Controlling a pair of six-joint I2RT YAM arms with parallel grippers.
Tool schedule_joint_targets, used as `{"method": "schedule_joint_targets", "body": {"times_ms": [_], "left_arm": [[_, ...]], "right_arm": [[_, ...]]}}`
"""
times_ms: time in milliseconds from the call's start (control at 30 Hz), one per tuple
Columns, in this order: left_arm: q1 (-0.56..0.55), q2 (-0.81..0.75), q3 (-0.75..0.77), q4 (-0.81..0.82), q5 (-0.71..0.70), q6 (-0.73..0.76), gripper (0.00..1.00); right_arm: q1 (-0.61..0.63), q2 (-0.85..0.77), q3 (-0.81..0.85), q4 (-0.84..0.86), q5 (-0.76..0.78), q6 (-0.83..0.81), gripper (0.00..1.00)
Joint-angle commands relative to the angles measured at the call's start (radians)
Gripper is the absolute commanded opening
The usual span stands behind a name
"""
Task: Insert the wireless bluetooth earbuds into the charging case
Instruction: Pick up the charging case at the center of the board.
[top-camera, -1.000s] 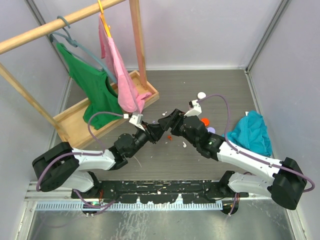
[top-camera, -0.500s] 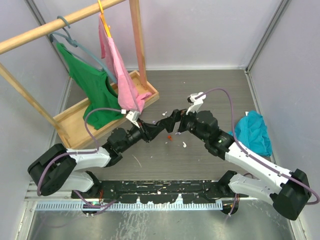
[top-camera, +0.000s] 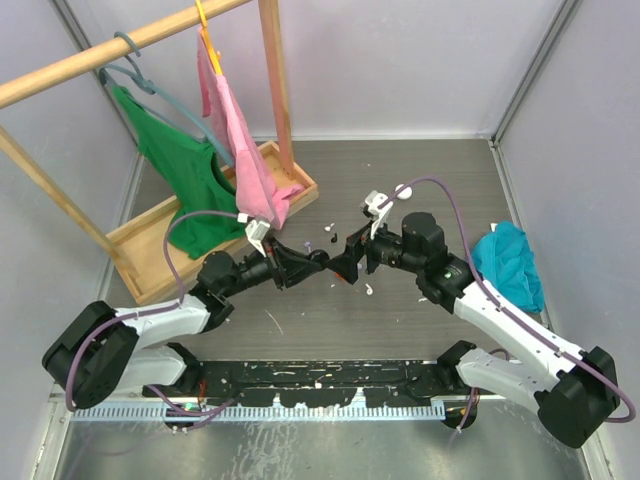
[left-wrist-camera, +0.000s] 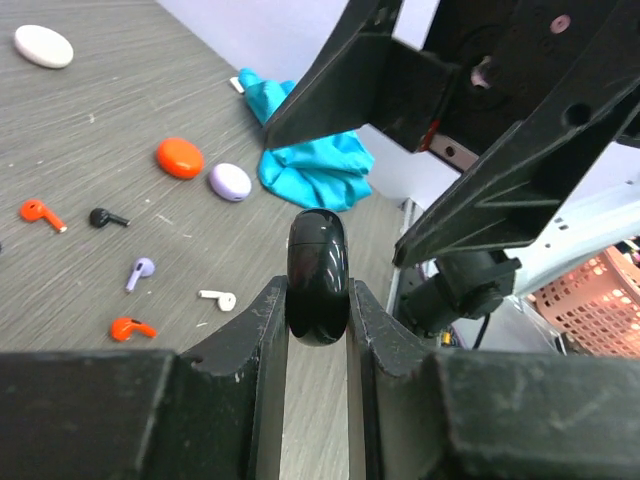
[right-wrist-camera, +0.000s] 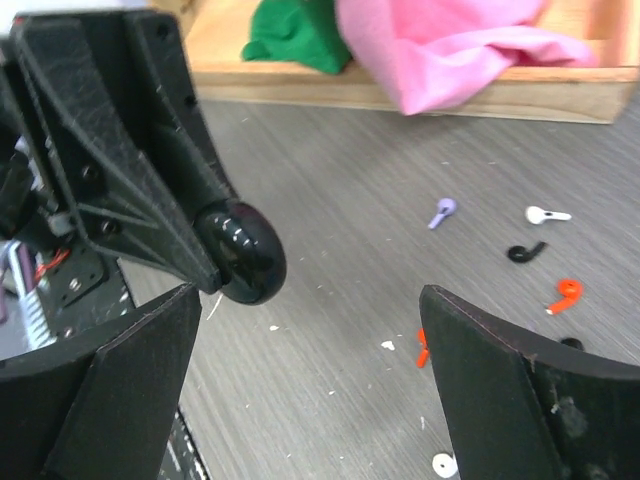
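The left pincer (left-wrist-camera: 317, 310) is closed tight on a glossy black charging case (left-wrist-camera: 317, 275). It grips the round puck on edge by its two flat faces and holds it in the air above the grey tabletop (left-wrist-camera: 120, 120). The right pincer (right-wrist-camera: 308, 300) faces it from the opposite side with its fingers (right-wrist-camera: 120, 390) spread as wide as they go and nothing held between them. The case hangs just in front of that gap, nearer one finger; whether it touches that finger cannot be told.

The earbuds lie loose on the tabletop, below and beyond the two pincers, well apart from the lifted case. In the left wrist view, an orange earbud (left-wrist-camera: 40, 212) and a black earbud (left-wrist-camera: 105, 216) lie side by side. A lilac earbud (left-wrist-camera: 140, 270) and a white earbud (left-wrist-camera: 217, 298) lie nearer the camera, and a second orange earbud (left-wrist-camera: 132, 327) is nearest of all.

Past them, an orange case (left-wrist-camera: 180, 158) and a lilac case (left-wrist-camera: 230, 182) sit just beside each other, with a white case (left-wrist-camera: 43, 46) further off. A crumpled teal cloth (left-wrist-camera: 310, 165) lies near the lilac case. At the rear left stands a wooden tray (top-camera: 300, 185) under a clothes rail. A green garment (top-camera: 190, 190) and a pink garment (top-camera: 245, 160) hang down from the rail into the tray.
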Motion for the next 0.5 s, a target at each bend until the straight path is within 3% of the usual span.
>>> {"method": "schedule_joint_targets", "body": {"times_ms": [0,300,467], "left_arm": [[0.009,-0.038,-0.020,0.146,0.100,-0.052,0.00],[0.010,-0.123,-0.014,0.156,0.171,-0.069,0.00],[0.009,-0.172,-0.004,0.120,0.212,-0.058,0.00]], "right_arm": [[-0.002,0.025,0.043,0.061,-0.217,-0.076,0.94],[-0.001,0.064,0.089,0.010,-0.433,-0.141,0.70],[-0.001,0.060,0.102,0.010,-0.505,-0.150,0.62]]}}
